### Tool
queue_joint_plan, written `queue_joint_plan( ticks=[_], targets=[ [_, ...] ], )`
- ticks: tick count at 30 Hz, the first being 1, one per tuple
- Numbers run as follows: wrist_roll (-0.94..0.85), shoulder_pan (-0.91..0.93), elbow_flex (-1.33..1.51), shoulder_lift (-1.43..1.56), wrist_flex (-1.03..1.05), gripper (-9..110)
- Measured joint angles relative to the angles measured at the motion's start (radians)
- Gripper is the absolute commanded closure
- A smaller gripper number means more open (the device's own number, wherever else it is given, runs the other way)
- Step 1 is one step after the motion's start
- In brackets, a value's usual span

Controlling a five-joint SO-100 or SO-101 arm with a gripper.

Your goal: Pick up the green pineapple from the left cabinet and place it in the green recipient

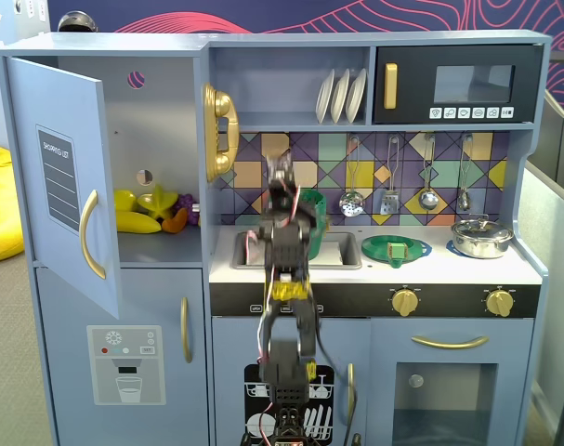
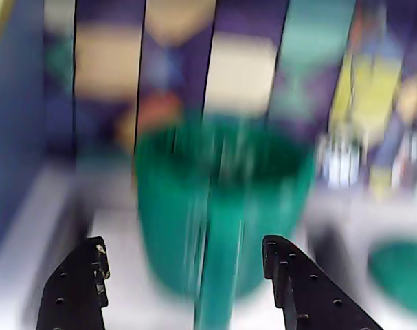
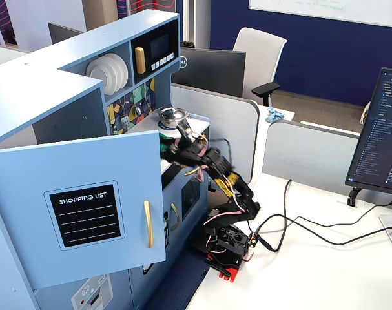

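The left cabinet (image 1: 161,111) stands with its door (image 1: 63,186) swung open. No green pineapple shows in any view. In the sink, the green recipient (image 2: 222,199) is a tall dark green pot, blurred in the wrist view and mostly hidden behind the arm in a fixed view (image 1: 312,228). My gripper (image 2: 184,244) is open just in front of the pot, one finger (image 2: 91,275) to its left and the other (image 2: 294,275) to its right, with nothing between them. The gripper (image 1: 282,169) is raised over the sink, also seen from the side (image 3: 170,147).
A yellow banana (image 1: 133,221) and a yellow star fruit (image 1: 159,200) lie in the open cabinet. A flat green dish (image 1: 395,249) and a silver pot (image 1: 481,237) sit on the counter right of the sink. A gold phone (image 1: 219,130) hangs above the sink's left side.
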Motion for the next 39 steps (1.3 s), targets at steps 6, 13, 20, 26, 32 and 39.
queue_joint_plan(
  ticks=[6, 13, 20, 26, 32, 39],
  targets=[
    [0.025, 0.015, 0.400, 0.331, 0.092, 84],
    [0.120, 0.015, 0.802, 0.512, 0.272, 91],
    [0.179, 0.015, 1.092, 0.526, 0.353, 96],
    [0.272, -0.005, 1.150, 0.528, 0.488, 98],
    [0.302, -0.008, 1.147, 0.537, 0.518, 97],
    [0.322, -0.008, 1.146, 0.541, 0.520, 97]
  ],
)
